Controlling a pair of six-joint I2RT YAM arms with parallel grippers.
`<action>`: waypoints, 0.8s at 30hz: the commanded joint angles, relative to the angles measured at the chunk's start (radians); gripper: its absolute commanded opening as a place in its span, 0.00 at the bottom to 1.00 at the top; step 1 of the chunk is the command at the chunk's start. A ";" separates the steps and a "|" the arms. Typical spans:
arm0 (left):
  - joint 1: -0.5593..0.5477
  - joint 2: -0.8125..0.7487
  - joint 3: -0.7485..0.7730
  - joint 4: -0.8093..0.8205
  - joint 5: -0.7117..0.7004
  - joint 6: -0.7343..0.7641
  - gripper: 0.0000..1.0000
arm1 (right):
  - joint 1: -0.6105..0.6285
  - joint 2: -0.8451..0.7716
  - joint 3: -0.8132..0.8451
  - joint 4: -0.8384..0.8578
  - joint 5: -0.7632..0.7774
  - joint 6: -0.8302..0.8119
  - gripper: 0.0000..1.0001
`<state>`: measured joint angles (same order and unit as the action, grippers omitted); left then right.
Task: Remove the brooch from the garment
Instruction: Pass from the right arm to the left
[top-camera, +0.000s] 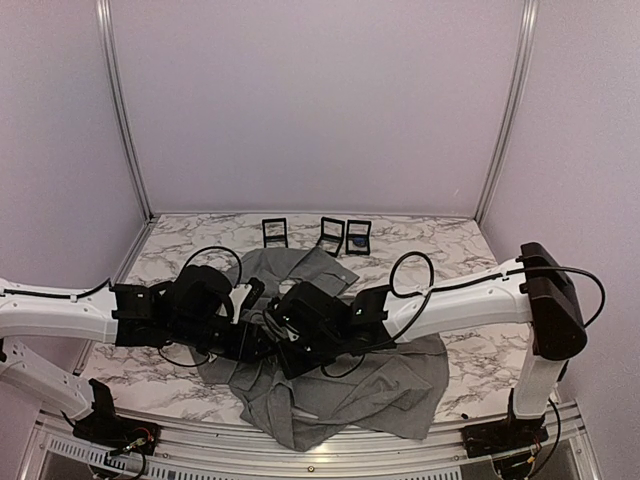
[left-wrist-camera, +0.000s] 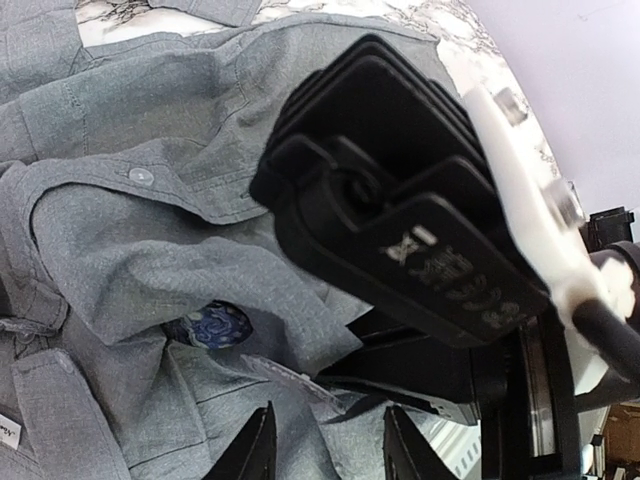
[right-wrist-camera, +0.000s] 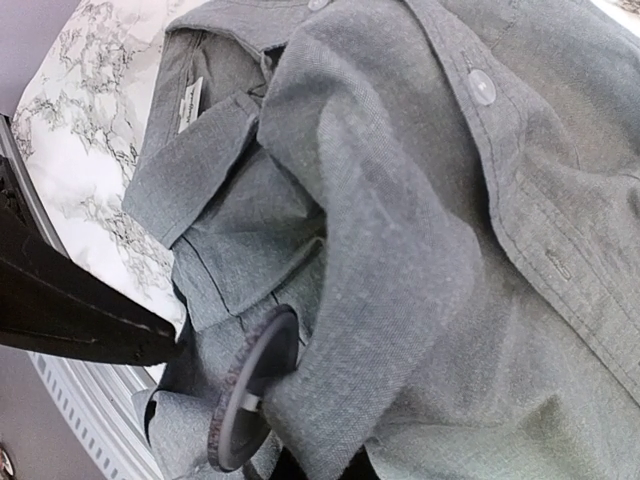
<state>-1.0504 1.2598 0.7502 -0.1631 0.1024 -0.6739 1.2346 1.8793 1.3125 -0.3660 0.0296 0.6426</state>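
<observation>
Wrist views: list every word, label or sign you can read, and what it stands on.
Black arm housing: white emblem and raised lettering, turned sideways, not legible.
White neck label on the garment: tiny print, too small to read.
No other text shows.

The garment (right-wrist-camera: 400, 250) is matt grey woven cloth with a fine flecked weave, and its buttons (right-wrist-camera: 481, 87) are smooth pale plastic. Among the garment's folds the brooch (left-wrist-camera: 215, 327) shows a glossy blue face. Under the garment the surface (top-camera: 190, 250) is smooth, marble-patterned and faintly shiny. Above the garment, the arm casing (left-wrist-camera: 400, 200) is matt black moulded plastic.
</observation>
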 joint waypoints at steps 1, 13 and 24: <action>-0.026 -0.013 -0.005 -0.037 -0.081 -0.009 0.36 | -0.014 -0.015 0.032 0.031 -0.019 0.017 0.00; -0.079 0.008 -0.005 -0.040 -0.149 -0.029 0.36 | -0.046 -0.050 -0.039 0.130 -0.118 0.049 0.00; -0.113 0.043 0.000 -0.040 -0.246 -0.029 0.34 | -0.055 -0.068 -0.057 0.167 -0.155 0.047 0.00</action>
<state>-1.1500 1.2884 0.7502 -0.1699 -0.0837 -0.6968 1.1885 1.8515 1.2564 -0.2466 -0.1055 0.6842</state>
